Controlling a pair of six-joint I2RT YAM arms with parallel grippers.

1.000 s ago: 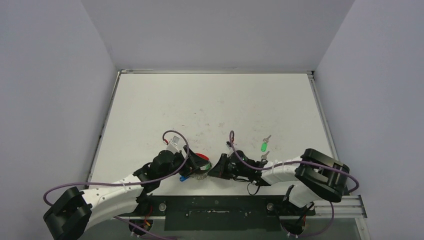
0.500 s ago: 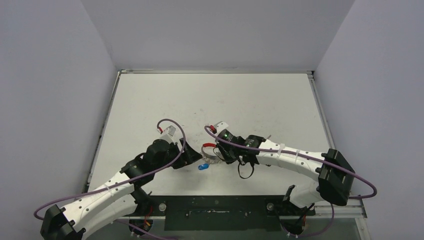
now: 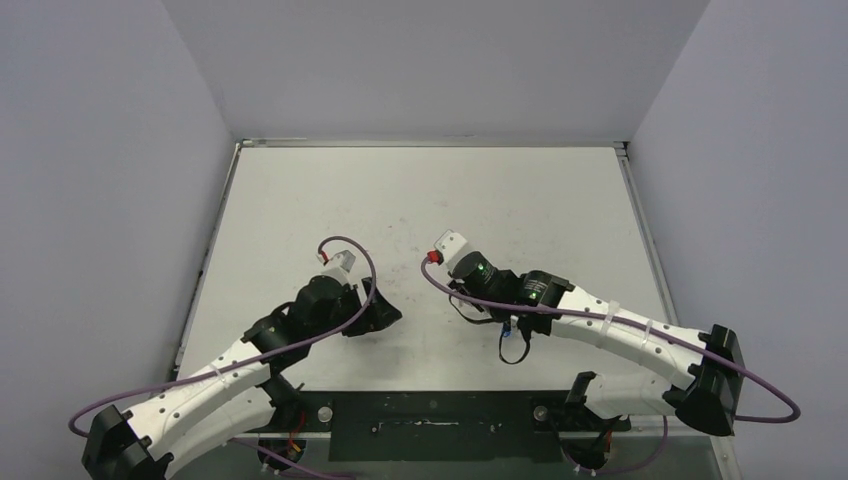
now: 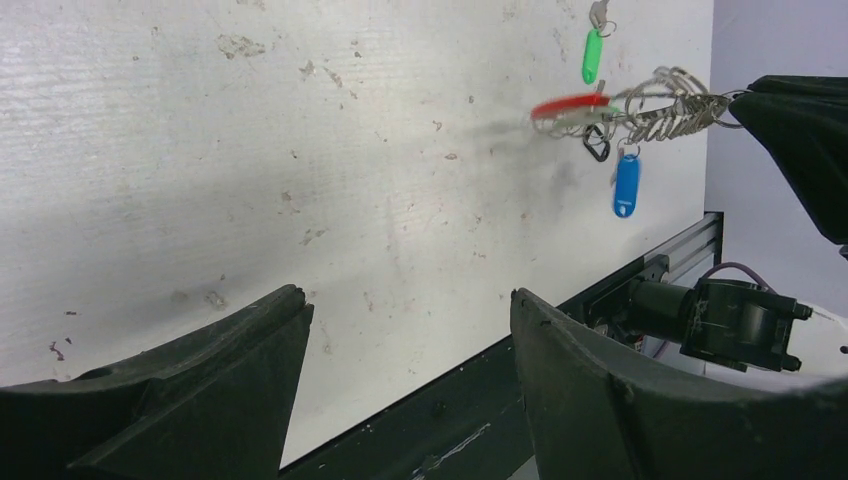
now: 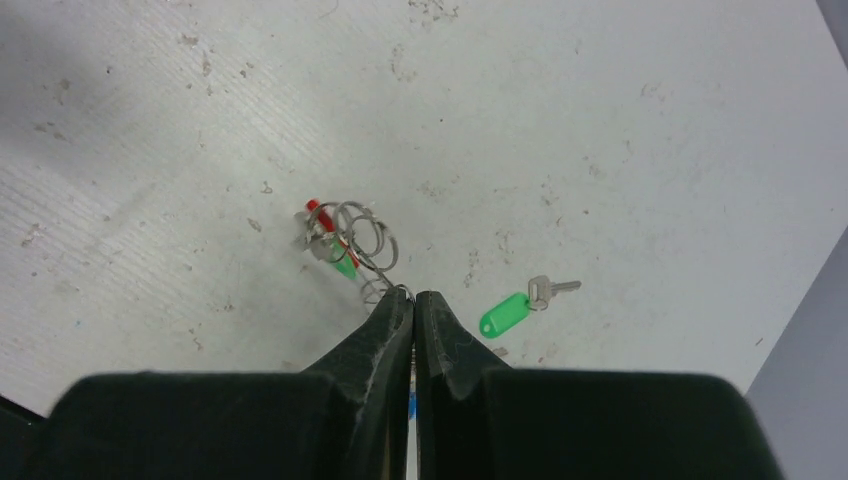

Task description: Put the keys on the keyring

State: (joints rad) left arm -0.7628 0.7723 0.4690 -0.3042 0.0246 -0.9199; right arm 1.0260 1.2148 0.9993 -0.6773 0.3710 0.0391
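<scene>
One silvery spiral keyring (image 5: 365, 240), pinched in right claw (image 5: 413, 300), left claw (image 4: 408, 300) spread empty, scuffed table (image 5: 650, 120)

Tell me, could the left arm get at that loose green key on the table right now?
Probably not easily. The left claw is open and empty, but the green key lies past the keyring, which the shut right claw holds in between, and from above the right arm seems to cover that spot.
</scene>
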